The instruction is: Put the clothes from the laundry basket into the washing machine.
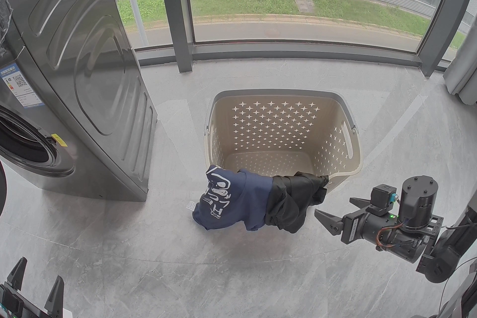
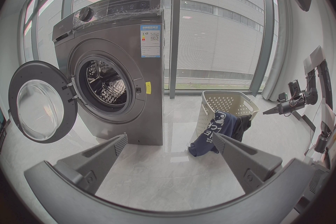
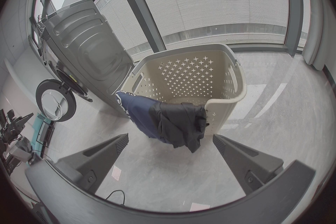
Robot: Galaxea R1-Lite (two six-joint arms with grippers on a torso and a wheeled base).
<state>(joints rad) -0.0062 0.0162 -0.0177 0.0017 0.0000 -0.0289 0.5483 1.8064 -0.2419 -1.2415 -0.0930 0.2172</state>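
Observation:
A beige laundry basket [image 1: 283, 93] stands on the floor in front of the window. Over its near rim hang a navy garment with white print [image 1: 233, 199] and a black garment [image 1: 293, 199], partly trailing onto the floor. My right gripper [image 1: 334, 207] is open, just right of the black garment and apart from it; its wrist view shows both clothes [image 3: 182, 123] between the fingers, farther off. The grey washing machine [image 1: 89, 85] stands at left, its round door [image 2: 38, 102] swung open and its drum [image 2: 103, 83] showing. My left gripper [image 1: 40, 270] is open and low at the near left.
Glass windows with dark pillars [image 1: 174, 6] run along the far side. A curtain [image 1: 462, 70] hangs at the right. A small white label [image 1: 191, 205] sticks out from the navy garment's edge. Bare grey floor lies between basket and machine.

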